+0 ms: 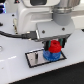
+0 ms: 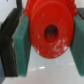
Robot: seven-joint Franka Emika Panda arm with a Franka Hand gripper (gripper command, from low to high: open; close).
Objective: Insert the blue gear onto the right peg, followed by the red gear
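Item: one black-bordered white plate (image 1: 34, 59) on a glossy white worktop (image 1: 12, 70), lying towards its near edge. One blue gear (image 1: 53, 56) sits at the plate's end on the exterior view's right. One red gear (image 1: 54, 47) directly above it, clamped between the gripper's (image 1: 54, 44) green pads (image 2: 23, 47). Right peg hidden under the gears. Black cable (image 1: 12, 35) crosses behind.
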